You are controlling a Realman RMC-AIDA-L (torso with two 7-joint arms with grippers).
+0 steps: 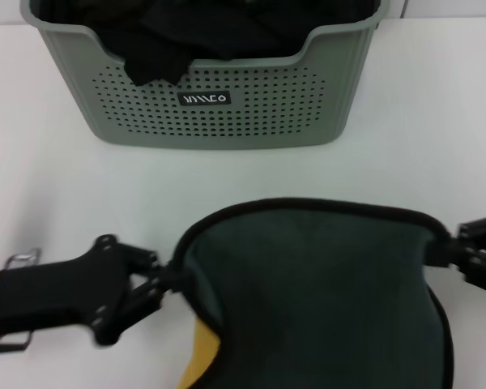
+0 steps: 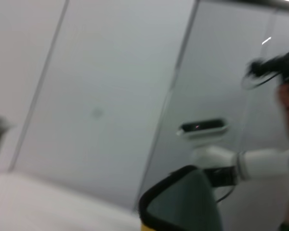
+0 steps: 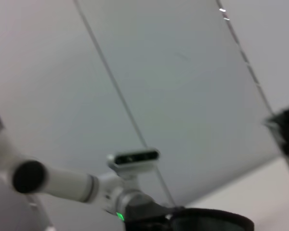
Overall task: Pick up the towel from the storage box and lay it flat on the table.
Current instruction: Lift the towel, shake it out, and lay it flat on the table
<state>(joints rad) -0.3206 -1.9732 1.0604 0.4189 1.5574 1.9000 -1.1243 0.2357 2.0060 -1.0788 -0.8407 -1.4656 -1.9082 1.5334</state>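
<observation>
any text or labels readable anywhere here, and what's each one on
Small black label with white letters, on the front wall of the storage box: too blurred to read for certain; it looks like a short brand name, about five or six characters.
No text shows on the towel, the table, the left gripper or the right gripper.
Wrist views: nothing readable.

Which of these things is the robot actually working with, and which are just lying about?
In use: the towel, stretched between the left gripper and the right gripper; the table.

Just there: the storage box and the black cloths left in it.
</observation>
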